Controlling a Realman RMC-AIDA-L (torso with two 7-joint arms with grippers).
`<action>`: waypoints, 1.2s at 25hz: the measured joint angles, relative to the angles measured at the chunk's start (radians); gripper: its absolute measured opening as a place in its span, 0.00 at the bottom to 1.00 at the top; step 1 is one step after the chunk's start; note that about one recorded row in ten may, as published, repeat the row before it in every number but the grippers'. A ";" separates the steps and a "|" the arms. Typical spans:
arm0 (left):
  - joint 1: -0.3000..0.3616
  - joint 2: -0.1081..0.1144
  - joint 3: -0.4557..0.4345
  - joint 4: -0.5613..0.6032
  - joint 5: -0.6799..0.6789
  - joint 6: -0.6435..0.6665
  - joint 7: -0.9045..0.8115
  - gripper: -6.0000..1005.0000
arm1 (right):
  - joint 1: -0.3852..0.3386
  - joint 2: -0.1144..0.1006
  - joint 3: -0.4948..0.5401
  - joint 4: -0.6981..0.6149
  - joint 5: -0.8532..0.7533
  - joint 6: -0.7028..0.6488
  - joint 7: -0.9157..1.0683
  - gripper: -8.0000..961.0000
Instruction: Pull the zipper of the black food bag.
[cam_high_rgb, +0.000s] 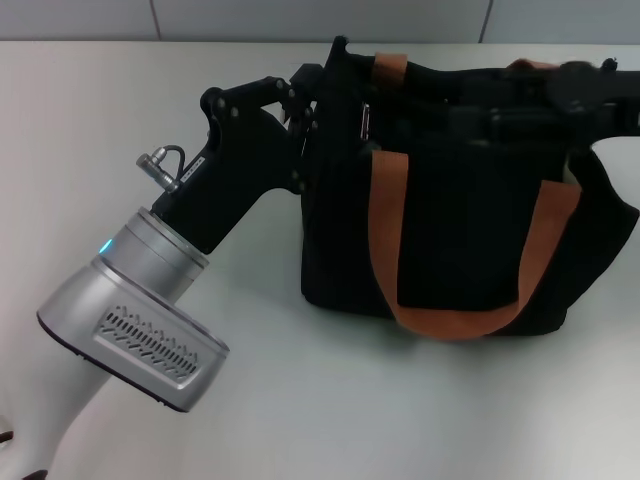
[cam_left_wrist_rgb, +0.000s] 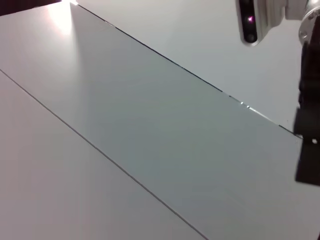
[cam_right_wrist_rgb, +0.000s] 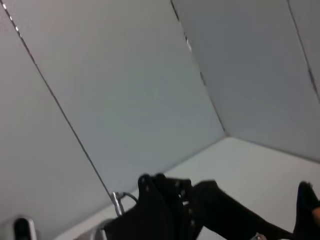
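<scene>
A: Reaching from the near left, the left gripper (cam_high_rgb: 300, 115) is seen pressed against the left top corner of the black food bag (cam_high_rgb: 450, 230). Its fingers are lost against the black fabric, so whether they are spread or closed cannot be told. A small silver piece, possibly the zipper (cam_high_rgb: 365, 120), is made out just beyond the fingertips on the bag's top edge.

B: How much room is left around the gripper?

A: Bare white table (cam_high_rgb: 300, 400) is shown on the near side of the gripper and behind its wrist, out to the table's far edge, where a grey wall (cam_high_rgb: 300, 18) begins. On the fingertip side the way is blocked by the bag.

B: What is the bag like?

A: A boxy, soft black tote is shown, with an orange-brown strap (cam_high_rgb: 440, 315) hanging in a loop down its front.

B: And the other arm?

A: The right gripper (cam_high_rgb: 575, 85) is seen only as a dark shape over the bag's top at the far end from the left gripper; its fingers cannot be made out. The bag's right side just reaches the picture's edge. In the right wrist view, the left arm (cam_right_wrist_rgb: 165, 210) is seen dimly.
</scene>
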 joint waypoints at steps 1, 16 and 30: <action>0.000 0.000 0.000 0.000 0.000 0.000 0.000 0.03 | 0.000 0.000 0.000 0.000 0.000 0.000 0.000 0.71; 0.001 0.000 -0.044 0.001 0.001 0.012 0.134 0.03 | 0.025 0.006 -0.287 0.003 0.000 0.257 0.061 0.71; 0.011 0.000 -0.048 0.000 0.026 0.037 0.134 0.03 | 0.068 0.003 -0.347 0.002 -0.050 0.344 0.077 0.47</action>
